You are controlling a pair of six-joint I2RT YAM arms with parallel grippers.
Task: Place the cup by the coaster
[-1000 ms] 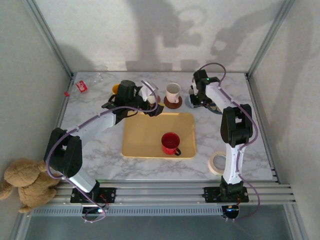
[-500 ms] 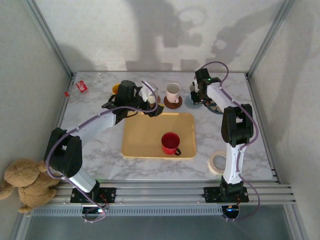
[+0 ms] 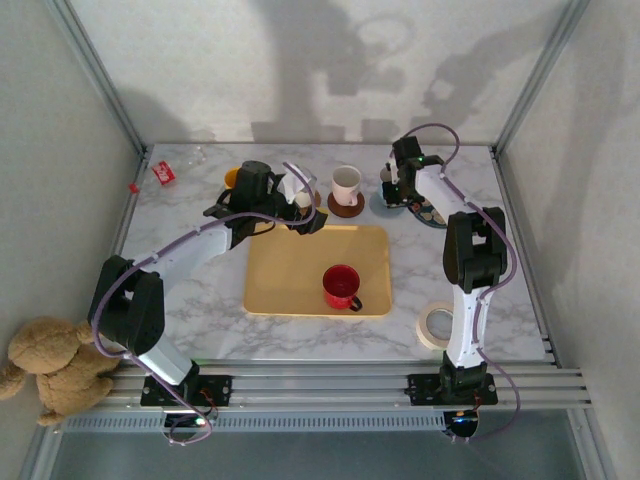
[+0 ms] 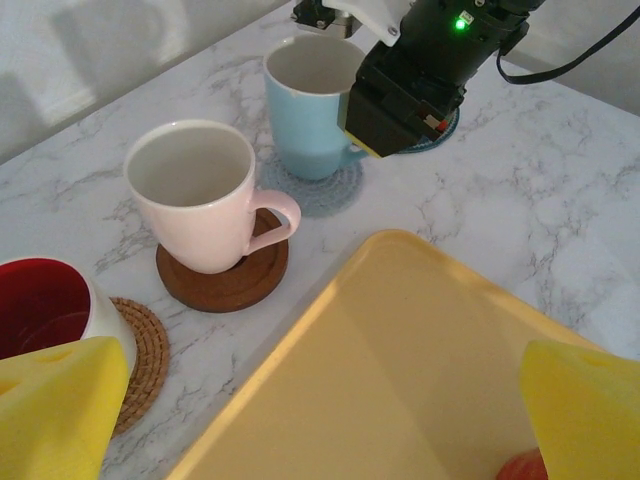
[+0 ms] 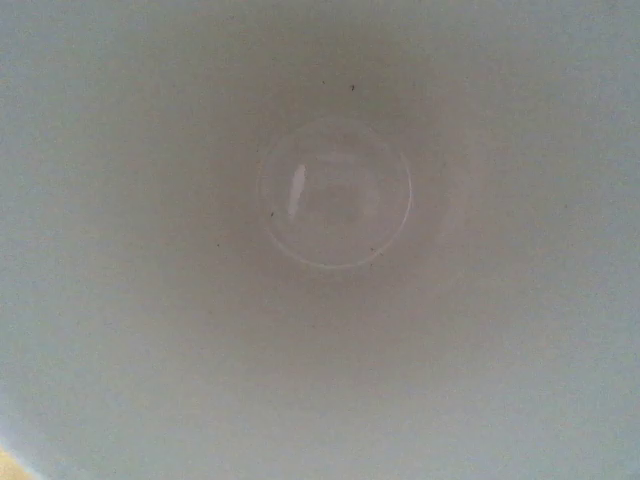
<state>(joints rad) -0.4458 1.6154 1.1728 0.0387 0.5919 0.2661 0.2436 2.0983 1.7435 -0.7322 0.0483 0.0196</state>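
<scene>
White-walled bay, marble table (image 3: 200, 300): the blue cup (image 4: 305, 120) is at the far right, on or just over a blue knit coaster (image 4: 320, 190) (contact unclear). It stands upright, mouth up, long axis vertical, small handle on the gripper's side. Likely glazed ceramic, so stiff, slick, fairly heavy and chippable; a rim-wall pinch suits it, which the right gripper (image 4: 358, 105) seems to have, fingers closed on the rim. The left gripper (image 3: 303, 210) hangs wide open, holding nothing, over the yellow tray's (image 4: 420, 340) far-left edge.
</scene>
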